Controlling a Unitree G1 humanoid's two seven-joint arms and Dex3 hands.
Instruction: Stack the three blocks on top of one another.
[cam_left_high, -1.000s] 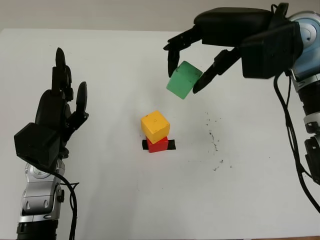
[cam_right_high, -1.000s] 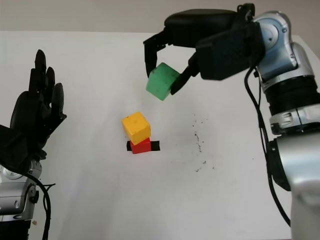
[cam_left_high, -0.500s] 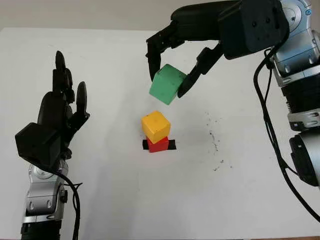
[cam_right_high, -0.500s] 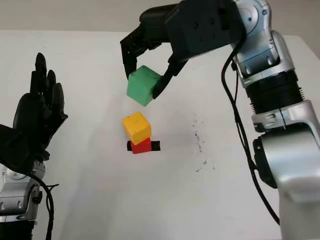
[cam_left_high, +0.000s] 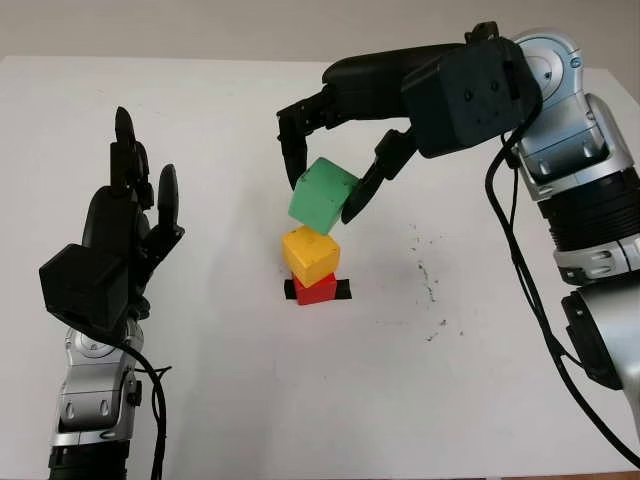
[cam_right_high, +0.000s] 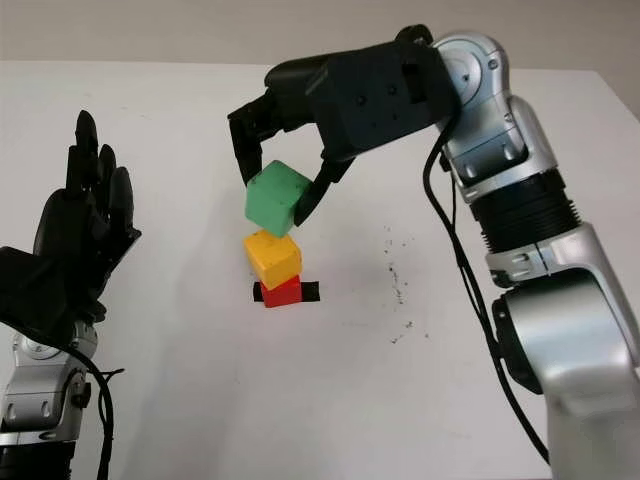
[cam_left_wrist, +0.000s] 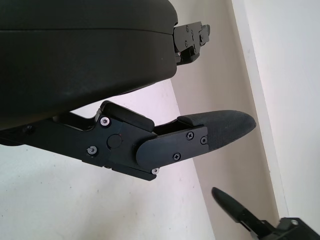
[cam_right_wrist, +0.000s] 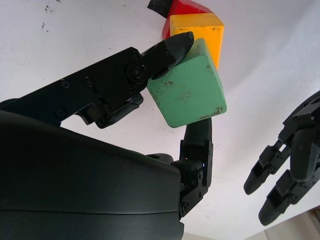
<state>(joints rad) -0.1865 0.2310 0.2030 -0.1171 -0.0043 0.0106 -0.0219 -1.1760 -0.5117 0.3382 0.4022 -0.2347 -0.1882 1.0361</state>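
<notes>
- Green block (cam_left_high: 322, 195), tilted, gripped by the right hand (cam_left_high: 325, 175) just above the yellow block (cam_left_high: 311, 254), which sits on the red block (cam_left_high: 317, 290).
- White table (cam_left_high: 480, 380) lies bare around the stack.
- Left hand (cam_left_high: 125, 235) is open, raised well apart.

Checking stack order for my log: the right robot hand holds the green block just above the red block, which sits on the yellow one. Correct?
Not quite: the order is reversed. In the left eye view the yellow block sits on the red block; the right robot hand holds the green block just above the yellow one.
</notes>
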